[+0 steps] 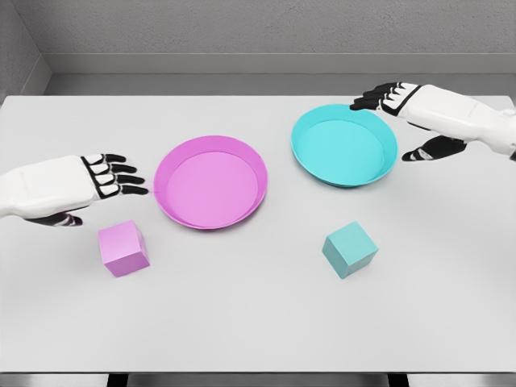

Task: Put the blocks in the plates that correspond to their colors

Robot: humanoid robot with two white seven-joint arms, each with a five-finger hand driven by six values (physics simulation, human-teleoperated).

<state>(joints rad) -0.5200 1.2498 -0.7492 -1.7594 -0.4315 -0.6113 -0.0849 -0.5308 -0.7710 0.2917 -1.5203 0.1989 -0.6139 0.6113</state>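
Two white robot hands hover empty above a grey table [258, 330], fingers spread. Just below the left hand [97, 181] sits the pink block [123, 248], with the pink plate [211, 182] just beyond its fingertips. Beside the right hand [403, 101], under its fingers, rests the cyan plate [344, 146]; the cyan block [350, 249] lies well below, nearer the table's front.

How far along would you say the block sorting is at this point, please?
Nothing is done yet: the round pink plate and round cyan plate hold nothing. Nothing is in hand; the left hand and right hand are open, holding nothing. Left to do: the pink cube and the teal cube on the white table each go to their matching plate.
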